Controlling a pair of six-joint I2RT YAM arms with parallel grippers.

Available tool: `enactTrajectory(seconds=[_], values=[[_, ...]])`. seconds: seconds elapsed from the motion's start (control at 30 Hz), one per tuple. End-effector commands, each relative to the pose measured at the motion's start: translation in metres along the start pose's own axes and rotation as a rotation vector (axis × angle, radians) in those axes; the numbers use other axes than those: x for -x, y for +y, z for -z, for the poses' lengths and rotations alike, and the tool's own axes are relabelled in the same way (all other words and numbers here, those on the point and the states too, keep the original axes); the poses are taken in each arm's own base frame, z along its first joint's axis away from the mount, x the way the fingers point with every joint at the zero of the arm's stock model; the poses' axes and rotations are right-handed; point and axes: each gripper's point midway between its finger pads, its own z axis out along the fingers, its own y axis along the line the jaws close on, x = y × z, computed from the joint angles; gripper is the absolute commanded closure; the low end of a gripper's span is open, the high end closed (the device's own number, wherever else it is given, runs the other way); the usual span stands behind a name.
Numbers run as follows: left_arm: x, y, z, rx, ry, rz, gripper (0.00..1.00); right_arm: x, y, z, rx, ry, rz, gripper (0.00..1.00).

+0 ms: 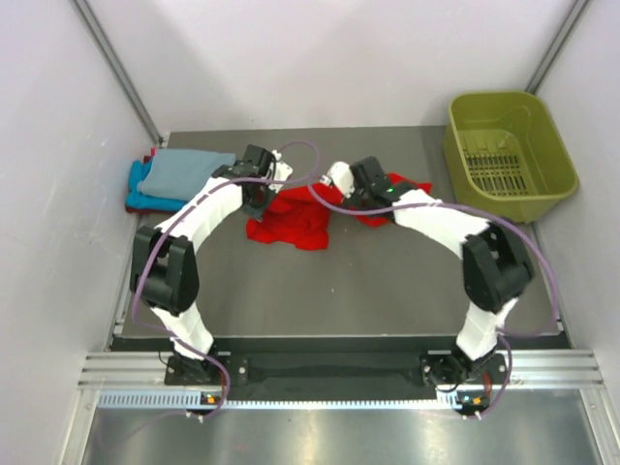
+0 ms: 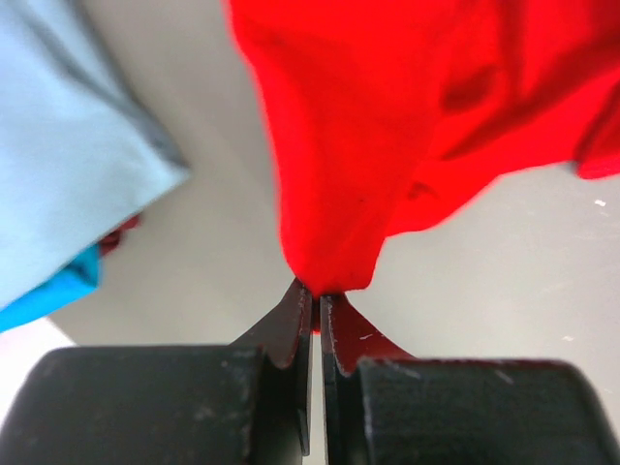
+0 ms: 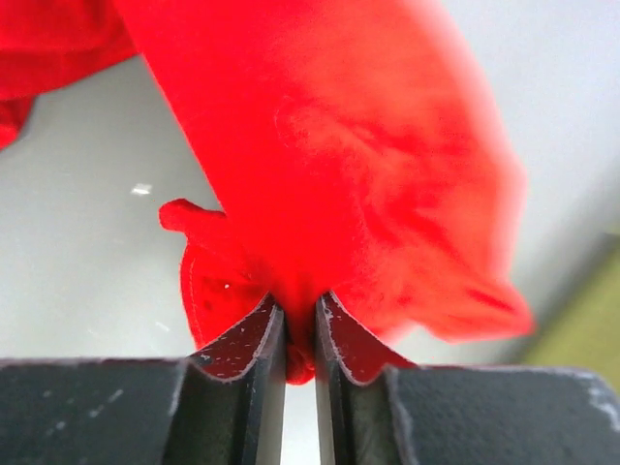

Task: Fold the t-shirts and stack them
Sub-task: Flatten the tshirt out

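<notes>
Bridging both clamped jaws: red t-shirt

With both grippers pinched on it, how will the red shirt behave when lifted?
Probably floppy: the red t-shirt bunches and hangs in loose folds from the left gripper. Likely light: the cloth pinched in the right gripper looks thin. It will probably sag between the two grips.

Left arm and right arm bent inward; left claw and right claw each pinched the red t-shirt.
</notes>
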Motion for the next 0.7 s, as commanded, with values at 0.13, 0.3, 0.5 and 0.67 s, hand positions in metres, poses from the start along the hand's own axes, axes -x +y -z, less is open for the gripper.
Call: enactTrajectory(seconds=[0.13, 0.3, 0.5, 0.67], values=[[0.057, 0.066, 0.067, 0.209, -0.305, 0.007, 1.00, 0.055, -0.106, 0.133, -0.309, -0.227, 0.005, 0.88], [0.083, 0.095, 0.106, 0.309, -0.419, 0.018, 1.00, 0.057, -0.130, 0.187, -0.386, -0.300, -0.008, 0.88], [0.090, 0.103, 0.165, 0.359, -0.539, 0.034, 1.00, 0.040, -0.120, 0.244, -0.372, -0.381, -0.036, 0.87], [0.074, 0.102, 0.237, 0.427, -0.693, -0.037, 1.00, 0.023, -0.108, 0.316, -0.361, -0.489, -0.095, 0.89]])
